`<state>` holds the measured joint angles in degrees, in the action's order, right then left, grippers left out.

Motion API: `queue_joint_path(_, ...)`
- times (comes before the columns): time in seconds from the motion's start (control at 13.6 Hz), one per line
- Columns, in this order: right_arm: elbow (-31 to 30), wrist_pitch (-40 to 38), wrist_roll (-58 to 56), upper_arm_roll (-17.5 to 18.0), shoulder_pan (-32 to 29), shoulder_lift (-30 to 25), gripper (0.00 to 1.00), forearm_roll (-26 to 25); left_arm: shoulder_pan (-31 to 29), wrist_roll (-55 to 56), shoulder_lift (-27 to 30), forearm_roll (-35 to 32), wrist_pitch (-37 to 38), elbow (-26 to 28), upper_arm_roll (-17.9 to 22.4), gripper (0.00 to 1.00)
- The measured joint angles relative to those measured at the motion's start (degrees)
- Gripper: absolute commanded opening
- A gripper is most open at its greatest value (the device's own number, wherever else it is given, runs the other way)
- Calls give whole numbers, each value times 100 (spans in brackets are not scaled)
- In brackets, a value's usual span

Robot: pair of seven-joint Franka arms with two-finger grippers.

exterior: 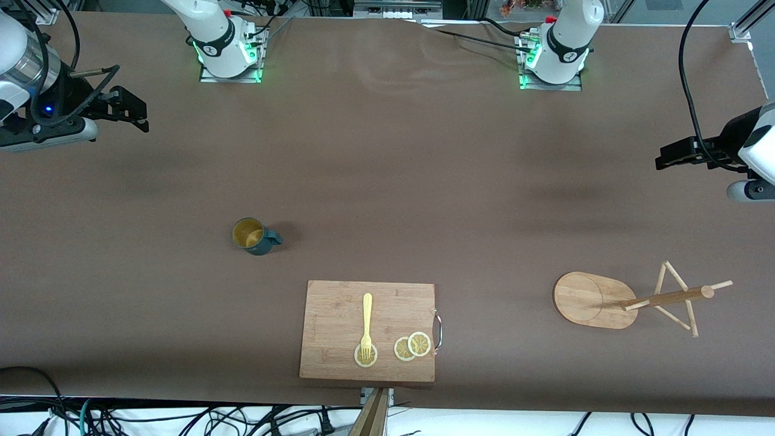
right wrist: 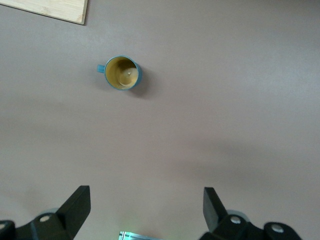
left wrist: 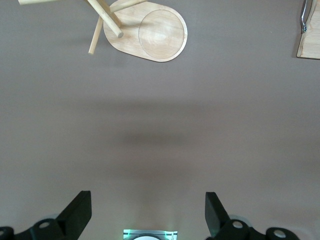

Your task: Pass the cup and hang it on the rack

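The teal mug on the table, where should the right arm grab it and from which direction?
Grip the mug by its rim wall, coming straight down from above. It stands upright on the table with its yellow mouth open upward, so one jaw can go inside and one outside. Choose the rim away from the handle, which points toward the left arm's end, leaving it free for hanging. The right gripper is open.

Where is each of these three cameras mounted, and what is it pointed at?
Front view: high across the table, facing both arm bases; cup, rack, cutting board.
Left wrist view: on the left arm, looking down past the open left gripper at the rack.
Right wrist view: looking down past the open right gripper at the cup.
Front shares both.
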<state>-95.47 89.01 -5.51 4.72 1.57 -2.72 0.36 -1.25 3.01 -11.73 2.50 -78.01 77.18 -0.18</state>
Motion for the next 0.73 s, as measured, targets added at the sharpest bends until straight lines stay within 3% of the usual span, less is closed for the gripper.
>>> queue_joint_path(0.73,0,-33,0,-24,-1,51,100,-3,0,0,0,0,0,-4,0,100)
